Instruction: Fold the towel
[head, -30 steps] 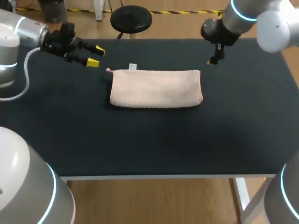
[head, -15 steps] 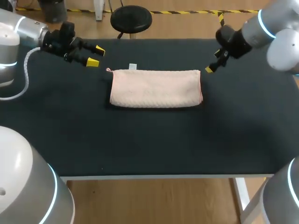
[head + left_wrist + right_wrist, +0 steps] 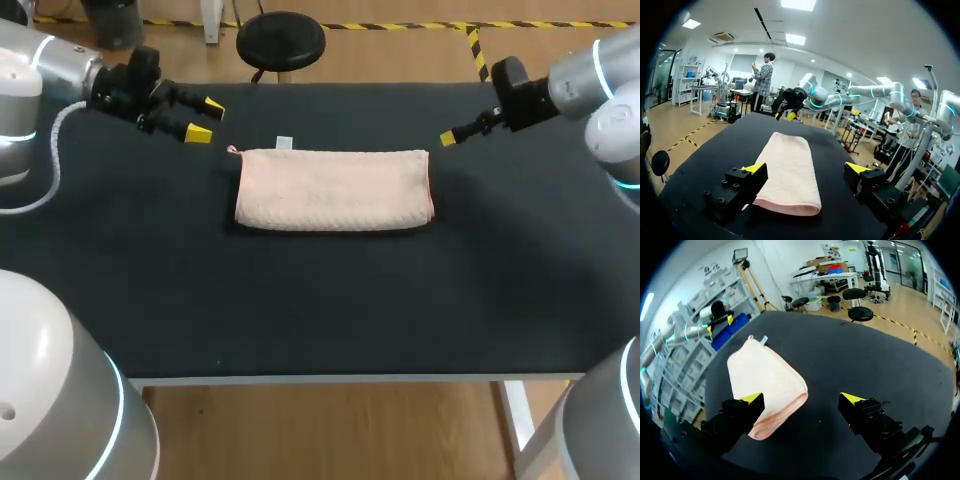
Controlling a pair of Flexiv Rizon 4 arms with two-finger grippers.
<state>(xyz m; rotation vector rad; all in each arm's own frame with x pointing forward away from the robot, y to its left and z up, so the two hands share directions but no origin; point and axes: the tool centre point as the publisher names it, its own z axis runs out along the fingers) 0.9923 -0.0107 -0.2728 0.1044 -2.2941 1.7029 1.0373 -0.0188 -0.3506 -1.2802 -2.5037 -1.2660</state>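
Observation:
A pale pink towel lies folded into a long rectangle on the black table, with a small white tag at its far left corner. My left gripper hovers open just beyond the towel's far left corner, nothing between its fingers. In the left wrist view the towel stretches ahead from between the open gripper. My right gripper stands off the towel's far right corner, pointing at it. In the right wrist view the gripper is open and the towel's end lies ahead of one finger.
The black table top spreads bare around the towel, with a wide stretch toward the front edge. My right arm's gripper shows beyond the towel's far end in the left wrist view.
My right arm has swung out to the right and turned, its gripper now pointing leftward at the towel's far right corner. The left arm and the towel have not moved.

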